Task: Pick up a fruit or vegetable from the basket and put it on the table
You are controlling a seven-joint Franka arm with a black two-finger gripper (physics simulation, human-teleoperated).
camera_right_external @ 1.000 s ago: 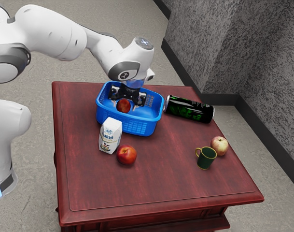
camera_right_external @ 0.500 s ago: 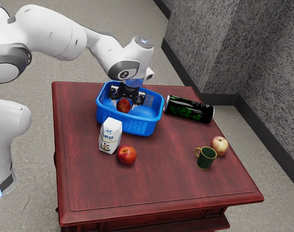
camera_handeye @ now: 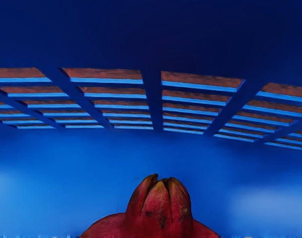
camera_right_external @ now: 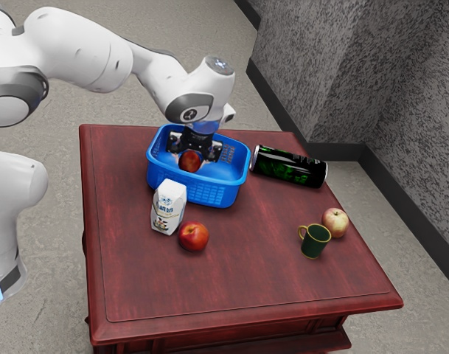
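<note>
Nudged very slightly toward the exterior view's right since the earlier frame, the pomegranate (camera_right_external: 190, 162) lies inside the basket (camera_right_external: 218, 194), beneath the gripper (camera_right_external: 192, 155), whose opening and hold on the fruit cannot be told. Because the basket's walls ring the fruit, the hand reaches down from above, presumably so that a straight lift would clear the rim before any move to the table (camera_right_external: 253, 276). Carton (camera_right_external: 168, 209) and peach (camera_right_external: 193, 237), just outside the basket, keep their earlier places.
</note>
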